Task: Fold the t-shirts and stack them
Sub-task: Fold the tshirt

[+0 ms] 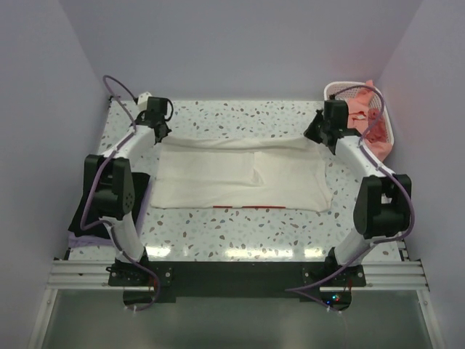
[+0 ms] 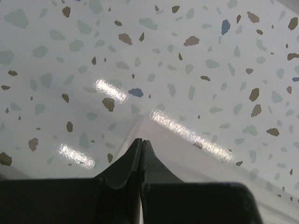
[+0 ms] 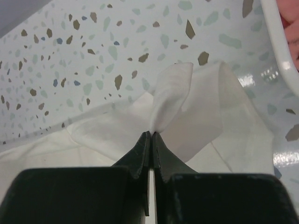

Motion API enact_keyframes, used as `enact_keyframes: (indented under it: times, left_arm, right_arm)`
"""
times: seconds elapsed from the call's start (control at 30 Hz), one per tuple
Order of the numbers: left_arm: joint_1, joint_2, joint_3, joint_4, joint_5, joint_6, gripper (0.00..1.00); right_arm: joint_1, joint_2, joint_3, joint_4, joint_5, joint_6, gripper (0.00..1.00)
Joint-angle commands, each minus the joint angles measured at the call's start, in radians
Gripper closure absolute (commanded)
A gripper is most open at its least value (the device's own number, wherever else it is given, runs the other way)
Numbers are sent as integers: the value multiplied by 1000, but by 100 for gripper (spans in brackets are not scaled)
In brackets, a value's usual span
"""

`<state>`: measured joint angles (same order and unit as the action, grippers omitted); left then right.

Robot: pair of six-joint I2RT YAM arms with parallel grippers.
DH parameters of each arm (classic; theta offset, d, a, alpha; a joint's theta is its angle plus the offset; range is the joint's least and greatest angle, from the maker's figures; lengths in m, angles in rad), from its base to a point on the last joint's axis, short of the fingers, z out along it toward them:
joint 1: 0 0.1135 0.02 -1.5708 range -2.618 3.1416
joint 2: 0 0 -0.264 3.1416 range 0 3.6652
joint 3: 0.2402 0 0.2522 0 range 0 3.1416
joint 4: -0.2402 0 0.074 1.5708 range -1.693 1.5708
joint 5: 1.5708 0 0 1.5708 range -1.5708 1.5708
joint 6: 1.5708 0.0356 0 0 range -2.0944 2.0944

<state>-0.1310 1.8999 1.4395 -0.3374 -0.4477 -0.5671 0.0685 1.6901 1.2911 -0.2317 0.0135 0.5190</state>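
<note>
While the left gripper (image 2: 141, 140) and right gripper (image 3: 152, 133) clamp the cream t-shirt (image 1: 240, 174) by its far corners, folding seems due: draw them evenly nearward.

Robot lab test cell. Plain lavender walls (image 1: 240, 43) box in a terrazzo-pattern table (image 1: 240, 229). Left arm (image 1: 116, 189) and right arm (image 1: 378, 200) sit on an aluminium extrusion frame (image 1: 80, 275).
</note>
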Motion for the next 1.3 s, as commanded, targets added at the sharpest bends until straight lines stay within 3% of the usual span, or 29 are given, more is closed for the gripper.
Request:
enact_keyframes:
  times: [0.0, 0.3, 0.87, 1.27]
  left_arm:
    - [11, -102, -73, 0, 24, -68, 100]
    - [13, -214, -316, 37, 93, -180, 100]
    - [45, -283, -363, 31, 56, -238, 100]
    - [93, -302, -419, 29, 104, -258, 100]
  right_arm:
    - [-6, -99, -74, -15, 14, 59, 100]
    - [-7, -280, -277, -21, 46, 95, 100]
    - [-7, -296, -360, -38, 65, 78, 100]
    - [-7, -322, -427, -34, 57, 81, 100]
